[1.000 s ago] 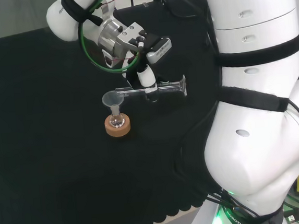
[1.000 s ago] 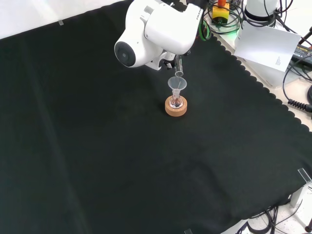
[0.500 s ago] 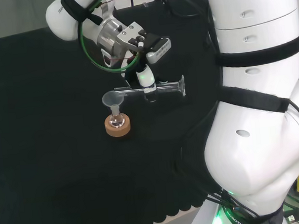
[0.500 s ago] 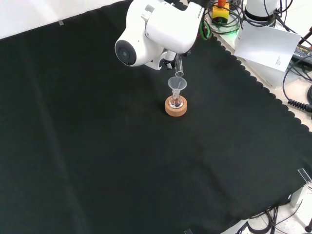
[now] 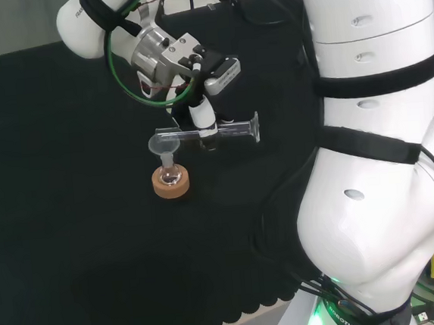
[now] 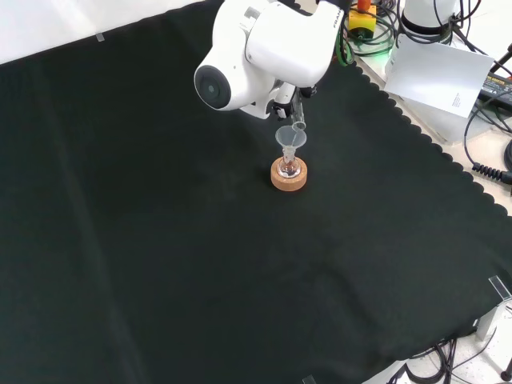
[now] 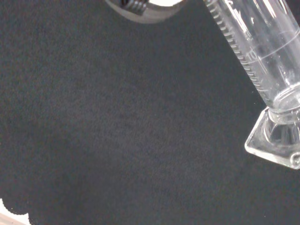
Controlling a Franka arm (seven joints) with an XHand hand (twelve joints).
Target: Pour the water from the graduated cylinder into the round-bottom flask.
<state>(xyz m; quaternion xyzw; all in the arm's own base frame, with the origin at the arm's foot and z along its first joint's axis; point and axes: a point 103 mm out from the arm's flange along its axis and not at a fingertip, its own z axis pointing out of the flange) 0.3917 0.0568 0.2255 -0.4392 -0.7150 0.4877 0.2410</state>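
Observation:
A small round-bottom flask [image 5: 169, 175] stands in a cork ring stand [image 5: 171, 185] with a clear funnel [image 5: 162, 144] in its neck. In the head view the hand [image 5: 204, 119] is shut on a clear graduated cylinder [image 5: 229, 129], held about level with its mouth over the funnel and its foot pointing right. In the front view the cylinder's mouth [image 6: 298, 126] hangs just above the funnel [image 6: 291, 138], flask [image 6: 290, 168] and cork stand [image 6: 289, 177]. The wrist view shows the cylinder's scale and foot [image 7: 277, 139] close up over black cloth.
Black cloth [image 6: 200, 264] covers the bench around the flask. The arm's white links [image 5: 376, 156] fill the right of the head view, and a white link [image 6: 260, 52] stands before the hand in the front view. Cables and a paper sheet [image 6: 440, 76] lie beyond the cloth's scalloped edge.
The hand and the level cylinder have shifted slightly left in the head view, bringing the mouth further over the funnel. The flask and stand have not moved.

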